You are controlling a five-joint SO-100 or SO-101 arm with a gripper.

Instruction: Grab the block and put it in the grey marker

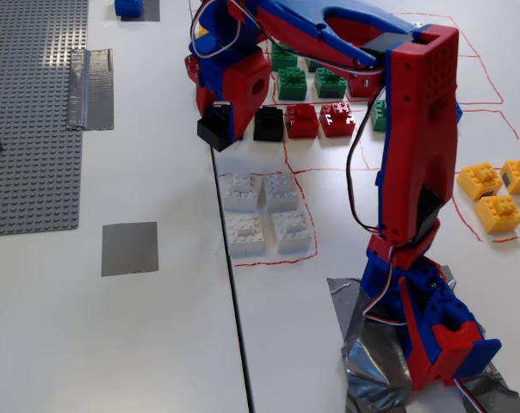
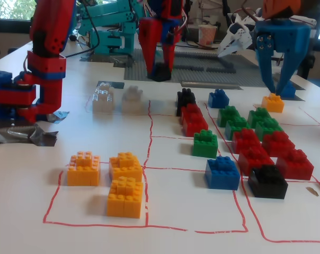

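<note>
Claw [image 1: 215,126] clamped on the block [image 2: 161,72], a small black square studded brick, held off the table [image 1: 157,344] w/ red fingers [image 2: 149,50] on both sides. White bricks [image 1: 264,211] lie just below it in a fixed view. Grey marker [image 1: 129,249], flat dark-grey square patch, sits well apart, lower left.

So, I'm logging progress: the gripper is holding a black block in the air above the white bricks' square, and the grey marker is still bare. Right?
Not quite. In both fixed views the gripper holds the block in the air, but beyond the white bricks, near the table seam, not above their square. The grey marker is bare.
</note>
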